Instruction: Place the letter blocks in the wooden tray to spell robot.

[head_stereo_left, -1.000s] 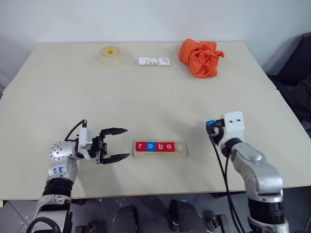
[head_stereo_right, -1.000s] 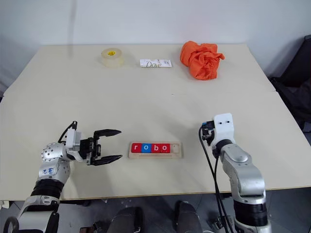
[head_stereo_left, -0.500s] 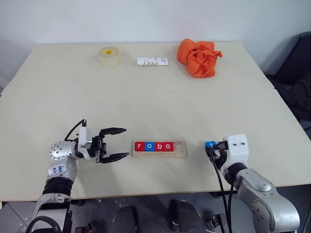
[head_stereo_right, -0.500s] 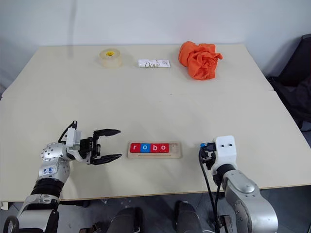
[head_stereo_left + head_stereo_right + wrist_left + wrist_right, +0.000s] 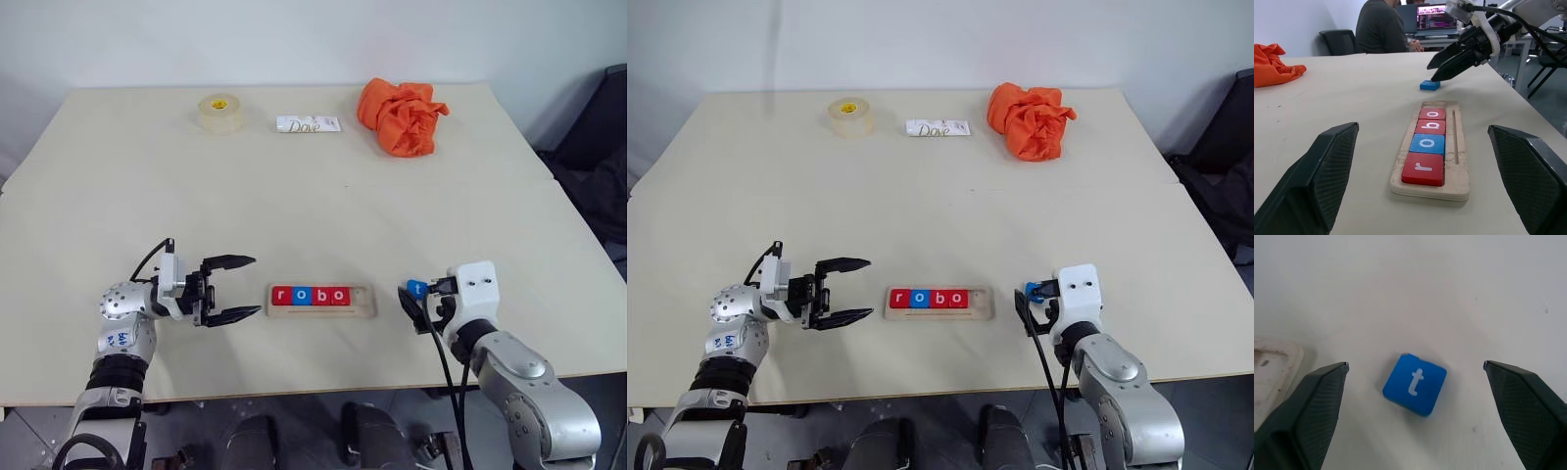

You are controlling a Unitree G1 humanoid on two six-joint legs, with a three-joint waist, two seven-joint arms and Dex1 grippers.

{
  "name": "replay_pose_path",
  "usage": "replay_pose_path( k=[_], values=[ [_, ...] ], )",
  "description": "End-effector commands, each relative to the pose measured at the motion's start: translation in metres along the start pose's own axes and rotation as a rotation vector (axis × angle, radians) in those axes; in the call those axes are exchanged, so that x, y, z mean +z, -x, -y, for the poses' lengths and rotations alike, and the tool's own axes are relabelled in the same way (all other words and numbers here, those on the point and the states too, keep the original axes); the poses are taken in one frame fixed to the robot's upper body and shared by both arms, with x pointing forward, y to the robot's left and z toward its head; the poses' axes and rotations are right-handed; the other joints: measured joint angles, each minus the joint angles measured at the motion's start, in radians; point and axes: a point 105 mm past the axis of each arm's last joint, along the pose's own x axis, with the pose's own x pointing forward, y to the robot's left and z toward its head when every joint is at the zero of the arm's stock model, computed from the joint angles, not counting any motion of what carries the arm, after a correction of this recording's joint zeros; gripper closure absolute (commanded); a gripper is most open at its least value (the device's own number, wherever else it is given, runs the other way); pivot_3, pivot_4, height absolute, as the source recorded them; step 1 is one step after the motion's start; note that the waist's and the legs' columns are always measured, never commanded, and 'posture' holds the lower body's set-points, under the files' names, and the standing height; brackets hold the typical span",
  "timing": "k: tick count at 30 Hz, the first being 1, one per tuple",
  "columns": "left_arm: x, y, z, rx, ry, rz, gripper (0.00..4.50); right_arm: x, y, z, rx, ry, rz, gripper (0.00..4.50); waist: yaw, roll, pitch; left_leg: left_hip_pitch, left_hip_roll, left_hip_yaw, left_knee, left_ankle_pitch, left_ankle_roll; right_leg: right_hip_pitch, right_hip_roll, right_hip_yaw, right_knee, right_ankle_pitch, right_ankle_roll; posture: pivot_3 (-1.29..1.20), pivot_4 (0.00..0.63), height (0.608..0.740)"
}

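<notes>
Tape roll (image 5: 220,112), Dove packet (image 5: 308,124), orange cloth (image 5: 401,116) far off, both jaws open, empty.

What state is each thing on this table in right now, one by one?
Wooden tray: flat on the table, four blocks in, end slot empty.
Letter blocks in tray: side by side, reading r, o, b, o.
Blue t block: flat on the table, outside the tray, not held.
Right tool: open, over the t block.
Left tool: open, empty.
Orange cloth: crumpled.
Tape roll: lying flat.

Both arms low — jaws (both pairs) apart
</notes>
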Motion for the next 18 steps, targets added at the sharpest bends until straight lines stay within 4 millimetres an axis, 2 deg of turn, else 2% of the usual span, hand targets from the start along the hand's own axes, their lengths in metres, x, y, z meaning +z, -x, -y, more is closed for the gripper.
replay_pose_path(
  k=[1, 4, 7, 11, 18],
  values=[
    [0.003, 0.0, 0.007, -0.086, -0.028, 0.001, 0.0, 0.016, 0.001, -0.002, 0.073, 0.067, 0.059, 0.01, 0.0, 0.0, 0.0, 0.0, 0.0, 0.0, 0.0, 0.0, 0.0, 0.0, 0.0, 0.0, 0.0, 0.0, 0.0, 0.0, 0.15, 0.74],
    [0.003, -0.001, 0.007, -0.079, -0.032, 0.004, 0.0, 0.02, 0.002, -0.005, 0.215, 0.192, 0.04, 0.01, 0.0, 0.0, 0.0, 0.0, 0.0, 0.0, 0.0, 0.0, 0.0, 0.0, 0.0, 0.0, 0.0, 0.0, 0.0, 0.0, 0.15, 0.74],
    [0.003, -0.002, 0.007, -0.077, -0.034, 0.005, 0.0, 0.019, 0.002, -0.001, 0.286, 0.274, 0.009, 0.01, 0.001, 0.0, 0.0, 0.0, 0.0, 0.0, 0.0, 0.0, 0.0, 0.0, 0.0, 0.0, -0.001, 0.0, 0.0, 0.0, 0.15, 0.74],
    [0.001, -0.004, 0.008, -0.066, -0.037, 0.014, 0.0, 0.017, -0.002, 0.01, 0.434, 0.467, -0.05, 0.01, 0.001, 0.0, 0.0, 0.0, 0.0, 0.0, 0.0, 0.0, 0.0, 0.0, 0.0, 0.0, -0.001, 0.0, 0.0, 0.0, 0.15, 0.74],
    [0.0, -0.003, 0.011, -0.042, -0.043, 0.02, 0.0, 0.019, -0.016, 0.026, 0.586, 0.593, -0.127, 0.01, 0.001, 0.0, 0.0, 0.0, 0.0, 0.001, 0.0, 0.0, 0.0, 0.0, 0.0, 0.0, -0.001, 0.0, 0.001, 0.0, 0.15, 0.74]
  ],
)
